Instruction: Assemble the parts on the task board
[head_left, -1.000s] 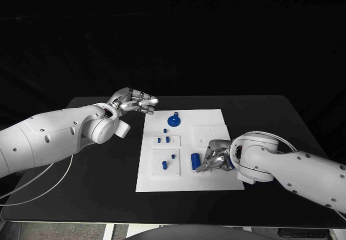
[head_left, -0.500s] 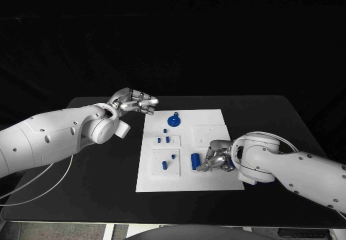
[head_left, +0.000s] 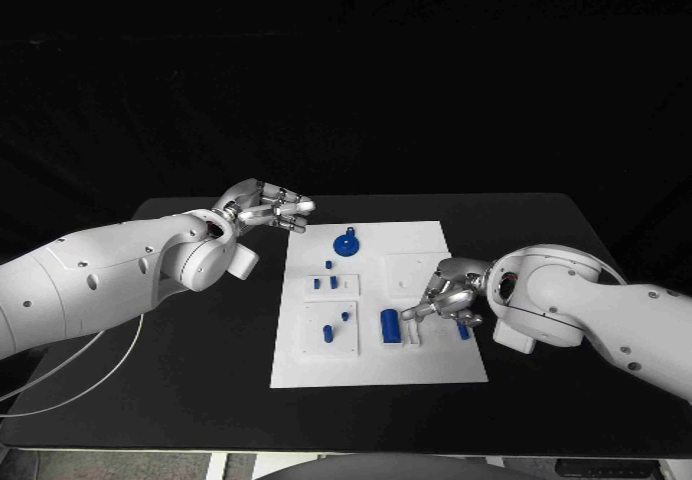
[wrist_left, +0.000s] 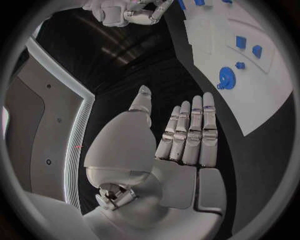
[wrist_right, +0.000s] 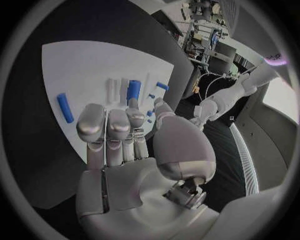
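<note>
You see the white board in the middle of the black table. Your right hand is above the board's right edge, at about 3 o'clock from the board's middle. Its fingers are stretched out and a little apart, and they hold nothing. In the right wrist view the palm faces the board. A small blue rod lies just beside this hand, at 5 o'clock from it, on the board's right edge. A bigger blue cylinder lies on the board at 8 o'clock from the hand, apart from it.

Your left hand is off the board, at 11 o'clock from the board's middle, over the table. In the left wrist view its fingers are straight and close together, the thumb is to the side, and nothing is in it.

A round blue part stands near the board's far edge, at 12 o'clock. Several small blue pieces sit in the left part of the board.
</note>
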